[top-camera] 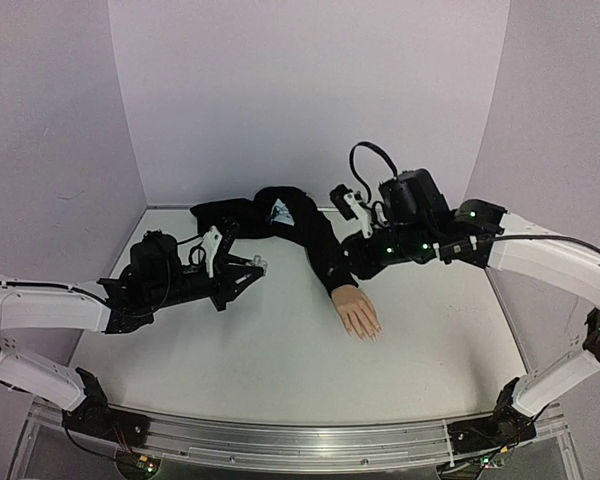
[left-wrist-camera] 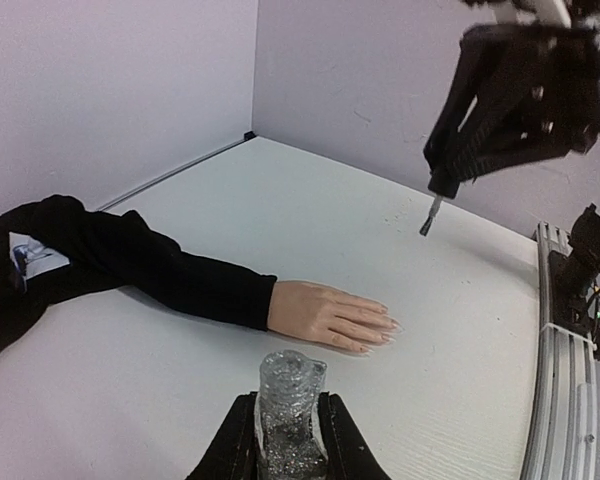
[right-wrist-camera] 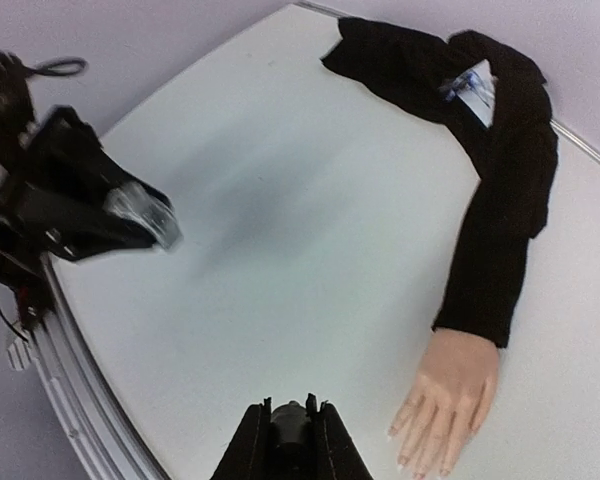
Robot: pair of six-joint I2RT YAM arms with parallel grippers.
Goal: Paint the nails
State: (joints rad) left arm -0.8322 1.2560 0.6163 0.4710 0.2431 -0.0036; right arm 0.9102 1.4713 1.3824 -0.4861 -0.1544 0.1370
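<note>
**Nails pale, hand flat on table; both grippers loaded**

Nails [left-wrist-camera: 385,338] look pale. They tip the five fingers of the mannequin hand [top-camera: 357,312], which lies palm down on the white table [top-camera: 230,360], right of centre. Its black sleeve [top-camera: 315,240] trails toward the back wall.

Left gripper [left-wrist-camera: 290,430]: fingers narrow, clamped on a clear bottle [left-wrist-camera: 291,385]. The bottle is upright with its neck uncapped, near the hand but apart from it.

Right gripper [right-wrist-camera: 290,415]: fingers closed on a black cap [right-wrist-camera: 291,428]. Its thin stem [left-wrist-camera: 431,216] points down in the air, apart from the nails.

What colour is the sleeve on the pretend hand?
Black. The sleeve shows best in the left wrist view.
</note>
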